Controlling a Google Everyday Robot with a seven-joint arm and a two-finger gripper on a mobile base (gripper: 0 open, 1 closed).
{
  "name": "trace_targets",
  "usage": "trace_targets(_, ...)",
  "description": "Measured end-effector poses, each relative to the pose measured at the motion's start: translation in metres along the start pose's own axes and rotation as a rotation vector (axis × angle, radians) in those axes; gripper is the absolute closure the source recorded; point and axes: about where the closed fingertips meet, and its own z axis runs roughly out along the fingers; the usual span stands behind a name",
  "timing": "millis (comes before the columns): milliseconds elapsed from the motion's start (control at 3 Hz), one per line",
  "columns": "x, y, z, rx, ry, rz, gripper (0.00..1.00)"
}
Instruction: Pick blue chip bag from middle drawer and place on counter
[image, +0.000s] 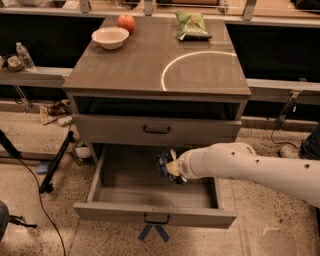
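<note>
The middle drawer (155, 219) is pulled wide open below the cabinet, its grey floor bare. My gripper (171, 167) at the end of the white arm is shut on the blue chip bag (166, 163), a small crumpled dark-blue bag, and holds it lifted above the drawer floor, just below the closed drawer front above. The counter (130, 65) is the flat grey-brown top with a white arc line, above and behind the gripper.
On the counter stand a white bowl (110, 37), a red apple (126, 22) and a green chip bag (191, 25) along the back. The closed upper drawer (156, 129) sits right above the gripper. Cables and a stand leg (55, 162) lie on the floor at left.
</note>
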Motion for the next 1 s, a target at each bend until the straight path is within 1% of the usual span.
trace_targets(333, -0.023, 0.000, -0.040, -0.031, -0.052, 0.007, 1.00)
trace_targets(667, -0.019, -0.018, -0.073, -0.016, -0.071, -0.026, 1.00)
trace_targets(1000, -0.017, -0.020, -0.072, -0.013, -0.070, -0.027, 1.00)
